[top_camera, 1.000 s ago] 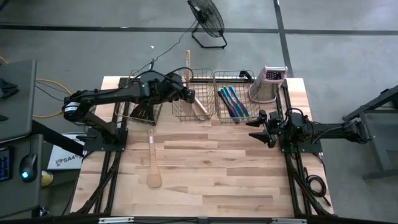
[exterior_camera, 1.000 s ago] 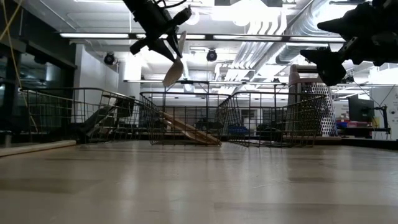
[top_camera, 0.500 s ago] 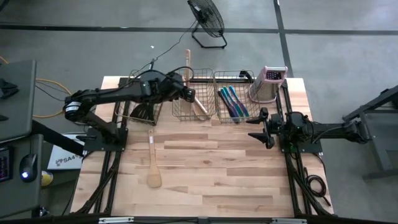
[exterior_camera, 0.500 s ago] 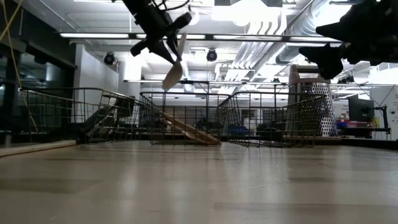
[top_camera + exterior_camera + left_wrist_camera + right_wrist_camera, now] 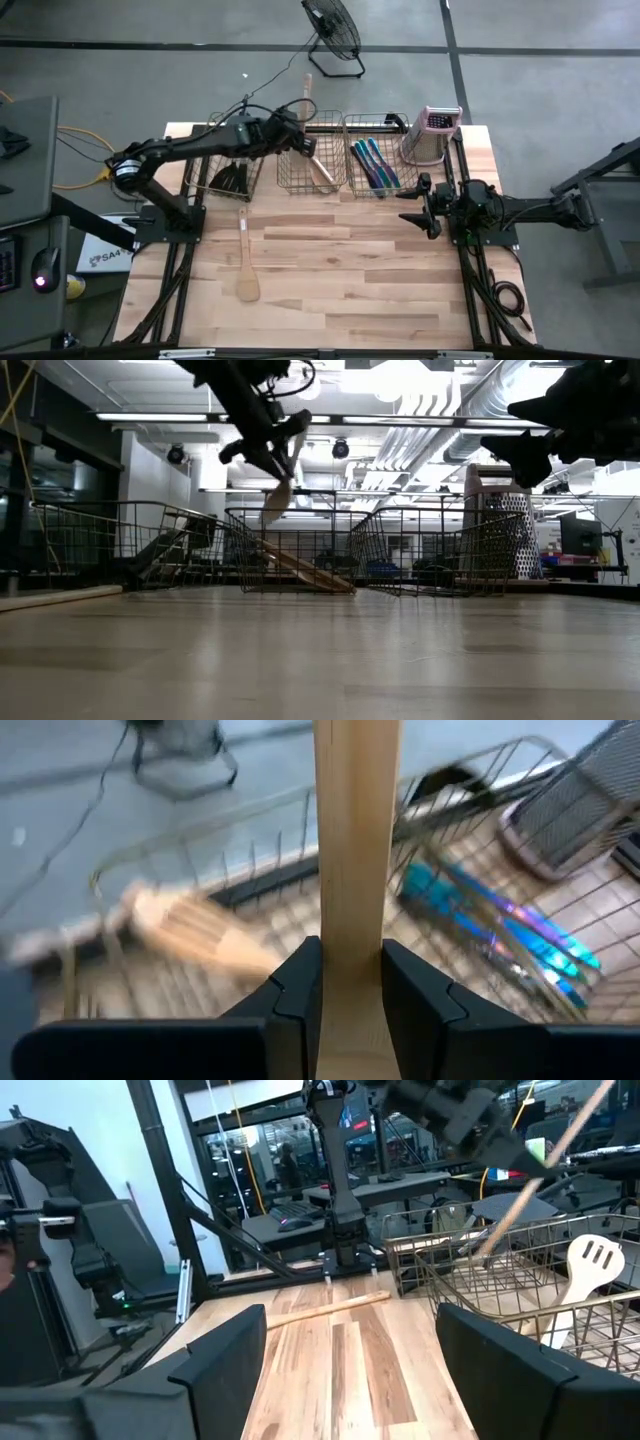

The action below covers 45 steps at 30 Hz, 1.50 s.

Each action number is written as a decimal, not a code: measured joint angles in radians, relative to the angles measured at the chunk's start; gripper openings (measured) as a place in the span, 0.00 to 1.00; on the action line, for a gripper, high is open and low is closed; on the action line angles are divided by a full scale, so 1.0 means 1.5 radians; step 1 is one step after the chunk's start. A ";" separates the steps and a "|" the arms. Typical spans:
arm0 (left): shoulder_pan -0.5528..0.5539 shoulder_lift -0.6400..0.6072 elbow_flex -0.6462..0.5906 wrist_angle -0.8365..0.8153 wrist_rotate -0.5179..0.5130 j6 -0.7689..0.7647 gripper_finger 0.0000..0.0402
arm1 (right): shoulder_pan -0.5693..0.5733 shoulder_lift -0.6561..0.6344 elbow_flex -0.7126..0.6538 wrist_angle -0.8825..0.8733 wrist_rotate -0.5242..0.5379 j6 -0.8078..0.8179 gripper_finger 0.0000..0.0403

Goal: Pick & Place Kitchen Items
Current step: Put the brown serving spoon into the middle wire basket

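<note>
I am looking past my right hand, its two dark fingers standing wide apart over the wooden worktop. A pale wooden spoon is lying flat on the boards. Farther off, the left hand is holding a wooden handle slanted above the wire baskets, where a slotted wooden spatula is leaning.

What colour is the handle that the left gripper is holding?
Pale wood. The handle shows best in the left wrist view, clamped by the left gripper.
</note>
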 joint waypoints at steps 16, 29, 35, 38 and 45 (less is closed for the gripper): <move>0.074 0.108 0.001 0.009 0.173 0.056 0.20 | 0.000 0.001 0.000 0.000 -0.001 0.000 0.71; 0.073 0.168 0.001 0.008 0.234 0.053 0.20 | 0.000 0.001 0.000 0.000 -0.001 0.000 0.71; 0.073 0.168 0.001 0.002 0.218 0.054 0.20 | 0.000 0.001 0.000 0.000 -0.001 0.000 0.71; 0.073 0.168 0.001 -0.008 0.219 0.056 0.20 | 0.000 0.001 0.000 0.000 0.000 0.000 0.71; 0.075 0.190 0.001 -0.008 0.228 0.073 0.20 | 0.000 0.001 0.000 0.000 0.000 0.000 0.71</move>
